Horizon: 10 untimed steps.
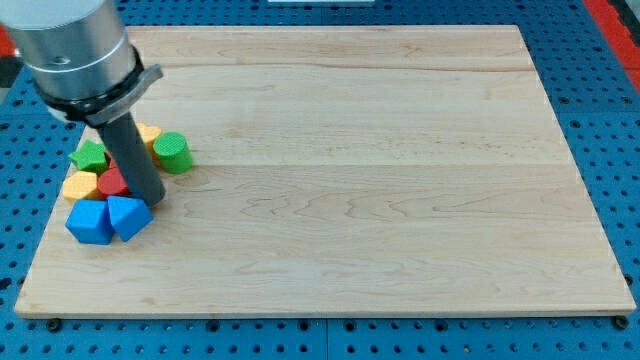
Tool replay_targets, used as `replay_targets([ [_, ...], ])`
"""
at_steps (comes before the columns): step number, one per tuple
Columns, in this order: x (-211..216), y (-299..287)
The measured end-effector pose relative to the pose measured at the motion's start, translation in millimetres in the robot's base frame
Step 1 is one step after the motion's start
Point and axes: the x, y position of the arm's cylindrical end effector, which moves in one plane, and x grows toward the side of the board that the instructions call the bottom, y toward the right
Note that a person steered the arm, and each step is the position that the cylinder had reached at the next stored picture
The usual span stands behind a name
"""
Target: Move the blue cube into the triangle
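The blue cube (89,222) lies near the board's lower left corner. A blue triangular block (129,215) touches its right side. My tip (150,199) rests on the board just above and right of the blue triangular block, touching or nearly touching it. The rod hides part of a red block (111,184) right behind it.
A cluster sits at the view's left: a green star-like block (90,156), a yellow block (80,186), a green cylinder (172,152) and a yellow block (149,134) partly hidden behind the rod. The wooden board (360,180) lies on a blue pegboard.
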Motion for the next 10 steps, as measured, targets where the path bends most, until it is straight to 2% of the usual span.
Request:
replay_targets([
  [2,3,85],
  [3,54,128],
  [4,125,112],
  [5,126,40],
  [6,125,-57],
  [7,107,-111],
  [8,66,-96],
  [10,64,-66],
])
